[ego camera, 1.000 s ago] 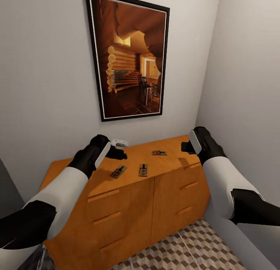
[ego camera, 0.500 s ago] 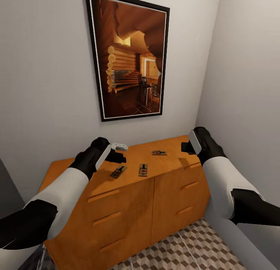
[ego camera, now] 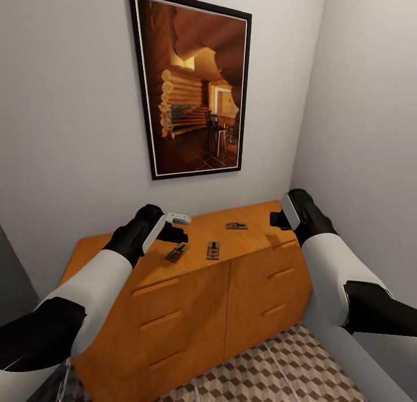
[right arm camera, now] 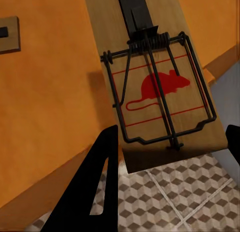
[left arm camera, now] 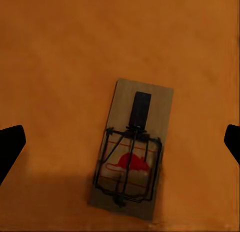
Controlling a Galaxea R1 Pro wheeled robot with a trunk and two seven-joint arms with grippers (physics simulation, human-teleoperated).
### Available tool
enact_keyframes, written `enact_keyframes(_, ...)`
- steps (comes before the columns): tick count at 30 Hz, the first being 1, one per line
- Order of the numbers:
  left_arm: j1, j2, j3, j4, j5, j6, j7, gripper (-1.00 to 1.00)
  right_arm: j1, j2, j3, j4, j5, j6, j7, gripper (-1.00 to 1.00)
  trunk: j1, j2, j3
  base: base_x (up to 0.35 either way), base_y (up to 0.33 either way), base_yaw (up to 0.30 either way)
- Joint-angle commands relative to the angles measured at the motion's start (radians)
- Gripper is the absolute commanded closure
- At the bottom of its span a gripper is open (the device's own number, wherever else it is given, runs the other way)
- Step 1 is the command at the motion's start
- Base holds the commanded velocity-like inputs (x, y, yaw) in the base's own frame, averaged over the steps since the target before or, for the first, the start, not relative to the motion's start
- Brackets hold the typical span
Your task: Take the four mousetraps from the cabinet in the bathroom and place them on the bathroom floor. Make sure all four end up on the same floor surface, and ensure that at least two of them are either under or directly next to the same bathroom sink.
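Your left pincer (ego camera: 177, 233) hides part of the cabinet (ego camera: 191, 298) top behind it in the head view, and a small white object (ego camera: 178, 218) there is too small for you to identify. In the left wrist view only the tips of the fingers (left arm camera: 10, 144) enter at the edges. In the right wrist view the mousetrap (right arm camera: 155, 86) is cut off at the picture's edge, and whether the right pincer (right arm camera: 170, 157) actually clamps it cannot be told. The bathroom floor (ego camera: 278, 373) is cut off by the head view's lower edge.
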State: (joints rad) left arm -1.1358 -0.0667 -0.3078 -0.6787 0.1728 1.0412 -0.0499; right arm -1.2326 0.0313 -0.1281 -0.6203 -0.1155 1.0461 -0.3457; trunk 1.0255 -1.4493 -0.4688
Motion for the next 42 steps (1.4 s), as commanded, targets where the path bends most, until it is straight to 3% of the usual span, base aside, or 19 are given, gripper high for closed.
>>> enact_keyframes(1,-0.001,0.001,-0.002,-0.001,0.0,0.003,-0.002,-1.0,-0.001,0.001,-0.004,-0.001,-0.012,0.001,-0.011,1.0,0.0,-0.001,-0.001,-0.239,0.0,0.0)
enact_keyframes(21,-0.001,0.005,-0.003,0.001,-0.001,0.003,0.0,-1.0,-0.001,0.001,-0.004,0.0,-0.012,0.001,-0.011,1.0,0.0,-0.001,-0.001,-0.045,0.0,0.0)
enact_keyframes(42,-0.001,0.001,-0.005,-0.006,-0.009,-0.003,0.001,-1.0,-0.001,0.001,-0.004,0.001,-0.012,0.001,-0.01,1.0,0.0,-0.001,-0.001,0.042,0.0,0.0)
